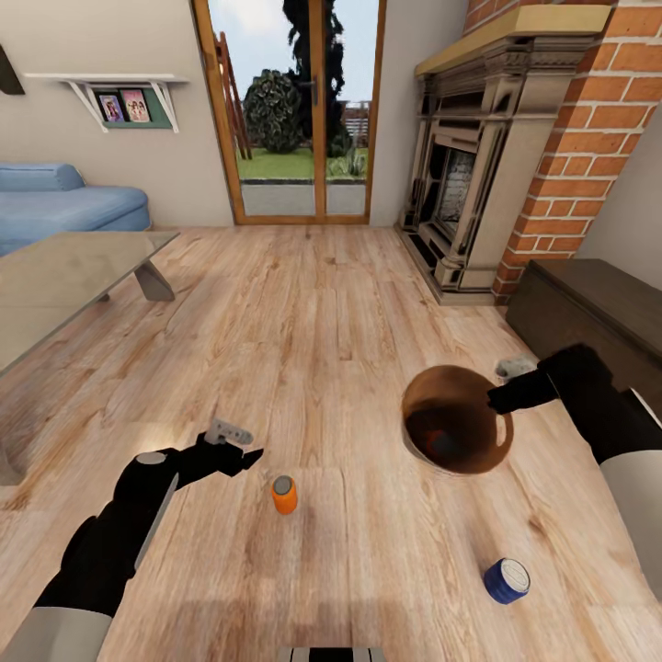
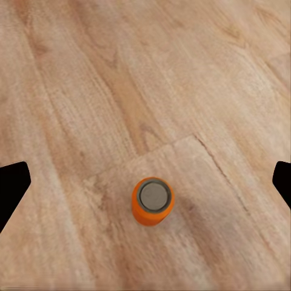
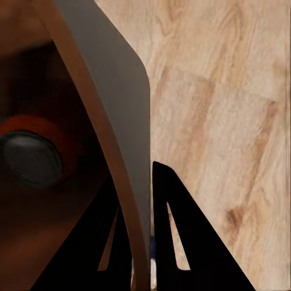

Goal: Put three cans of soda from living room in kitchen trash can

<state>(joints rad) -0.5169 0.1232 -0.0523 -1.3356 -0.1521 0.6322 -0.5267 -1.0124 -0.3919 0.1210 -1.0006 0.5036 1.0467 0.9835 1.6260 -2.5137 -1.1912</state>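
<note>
1. cans first: we see one orange can upright on the wood floor, just beside our left gripper.
2. from the left wrist the same orange can stands with its silver top toward the camera, between the two dark fingertips at the frame edges, touching neither.
3. our left gripper is spread wide and holds nothing.
4. a blue can stands upright on the floor near our right side, well apart from the orange one.
5. a second orange can rests inside the bin, seen from the right wrist, silver top showing.
6. the bin is copper-brown and sits on the floor to the right, between the orange can and the dark cabinet.
7. our right gripper is closed over the bin's rim, one finger inside the wall and one outside.
8. we are in the living room: blue sofa and grey table at left, brick fireplace at right, glass door ahead.
</note>
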